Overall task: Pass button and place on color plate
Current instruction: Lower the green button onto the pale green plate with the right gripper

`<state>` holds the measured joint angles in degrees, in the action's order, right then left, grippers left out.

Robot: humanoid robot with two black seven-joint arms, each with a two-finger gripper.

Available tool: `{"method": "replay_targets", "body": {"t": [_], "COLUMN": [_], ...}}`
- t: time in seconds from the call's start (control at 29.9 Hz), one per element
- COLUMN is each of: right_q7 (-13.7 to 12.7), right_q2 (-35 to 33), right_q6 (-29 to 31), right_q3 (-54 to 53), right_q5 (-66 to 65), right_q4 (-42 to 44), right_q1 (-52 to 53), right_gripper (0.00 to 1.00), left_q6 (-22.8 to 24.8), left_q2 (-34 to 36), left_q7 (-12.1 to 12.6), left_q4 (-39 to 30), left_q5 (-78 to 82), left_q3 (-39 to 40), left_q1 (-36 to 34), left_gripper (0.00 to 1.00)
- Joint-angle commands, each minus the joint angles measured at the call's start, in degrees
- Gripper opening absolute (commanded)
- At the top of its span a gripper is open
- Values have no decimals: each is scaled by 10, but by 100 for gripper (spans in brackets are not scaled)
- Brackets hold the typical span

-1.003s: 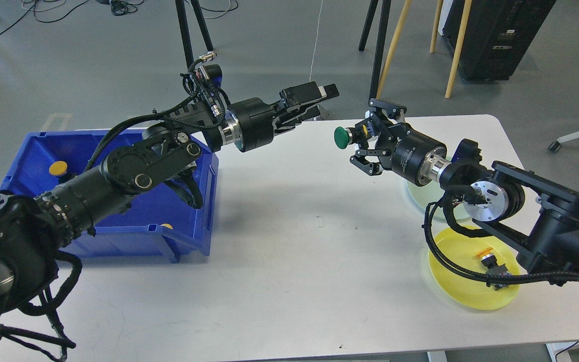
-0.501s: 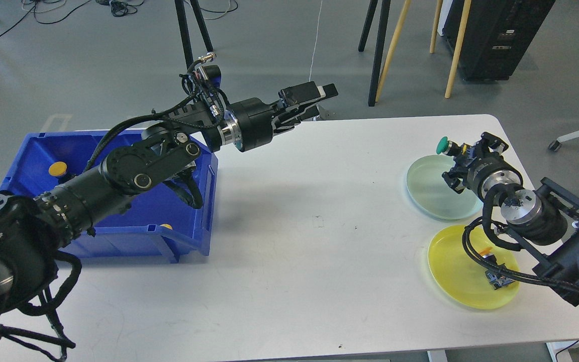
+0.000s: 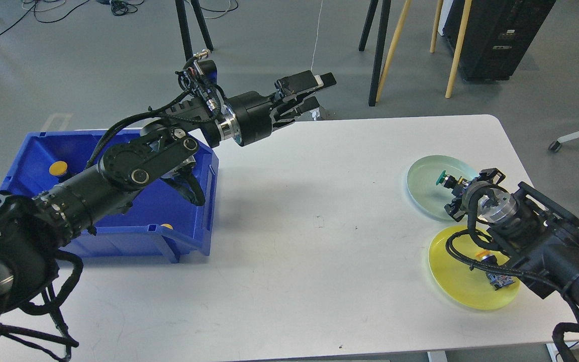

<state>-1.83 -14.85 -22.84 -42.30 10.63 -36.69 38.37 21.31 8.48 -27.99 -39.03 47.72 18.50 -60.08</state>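
Note:
My right gripper [image 3: 456, 190] is shut on a green-capped button [image 3: 441, 177] and holds it low over the pale green plate [image 3: 422, 188] at the table's right side. I cannot tell whether the button touches the plate. My left gripper [image 3: 317, 92] is open and empty, raised above the table's far edge near the middle. A yellow plate [image 3: 453, 281] lies just in front of the green one. It holds an orange-capped button [image 3: 484, 255], partly hidden by my right arm and its cables.
A blue bin [image 3: 204, 221] stands at the table's left under my left arm, with yellow-capped buttons [image 3: 58, 167] inside. Tripod and wooden legs stand on the floor beyond the table's far edge. The white table [image 3: 294, 251] is bare between bin and plates.
My right gripper carried the green button from mid-table rightward and down over the pale green plate. My left gripper stayed open and shifted slightly up and left.

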Motion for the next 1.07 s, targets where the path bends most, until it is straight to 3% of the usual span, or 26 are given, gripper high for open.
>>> {"method": "replay_targets", "body": {"t": [0.0,0.07,0.3,0.47,0.6,0.7,0.94,1.04], "right_q7": [-1,-1,-1,2,8,18,21,22], "right_q2": [1,1,-4,-15,-74,-112,-124,-118], "right_q6": [0,-2,-2,23,124,209,454,489], "right_q3": [-3,-8,-25,-45,-46,-34,-34,-36], "right_q5": [1,2,4,0,-12,-56,-66,-65], "right_q4": [-7,-15,-32,-123,-232,-267,-240,-227], "right_q1": [0,-1,-1,0,28,62,67,63], "right_gripper": [99,99,99,99,99,99,99,99], "left_q6": [24,66,67,67,67,67,67,67], "left_q2": [10,21,73,114,143,147,148,144], "left_q7": [0,0,0,0,0,0,0,0], "left_q4": [0,1,6,6,8,8,10,12], "left_q5": [-73,-106,-153,-194,-244,-243,-243,-244], "left_q3": [21,25,40,58,58,57,55,59], "left_q1": [-1,-1,0,1,20,56,74,78], "left_gripper": [87,89,91,92,97,99,99,100]}}
